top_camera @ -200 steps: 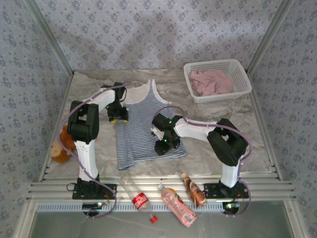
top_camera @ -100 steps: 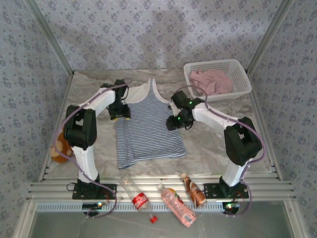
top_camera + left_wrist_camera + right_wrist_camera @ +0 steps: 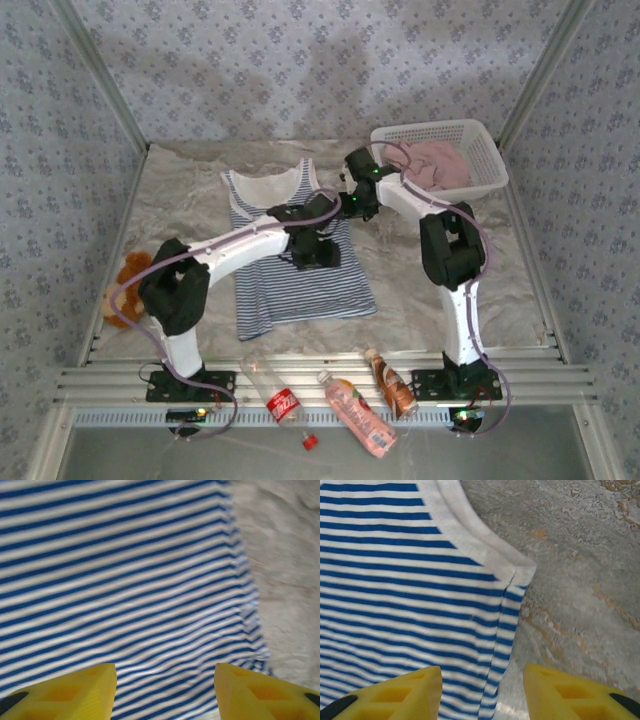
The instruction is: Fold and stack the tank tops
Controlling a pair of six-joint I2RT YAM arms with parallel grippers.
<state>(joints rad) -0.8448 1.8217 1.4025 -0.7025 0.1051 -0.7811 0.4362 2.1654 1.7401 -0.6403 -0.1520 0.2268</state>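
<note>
The left arm (image 3: 245, 245) and the right arm (image 3: 460, 315) are built alike: white tubular links joined by bulky black joint housings, each rising from a black base (image 3: 185, 385) that carries a small green light (image 3: 463, 413). A pale violet cable (image 3: 130, 290) loops loosely along each arm. The left gripper (image 3: 165, 695) and the right gripper (image 3: 482, 695) each have two blocky yellow fingers (image 3: 75, 692) with recessed square pockets and black outer edges.

Place: lab test booth
Walls: floral-print panels (image 3: 300, 60) on far, left and right sides
Frame: aluminium rails (image 3: 540, 362) at near edge, arm bases (image 3: 185, 382) bolted on
</note>
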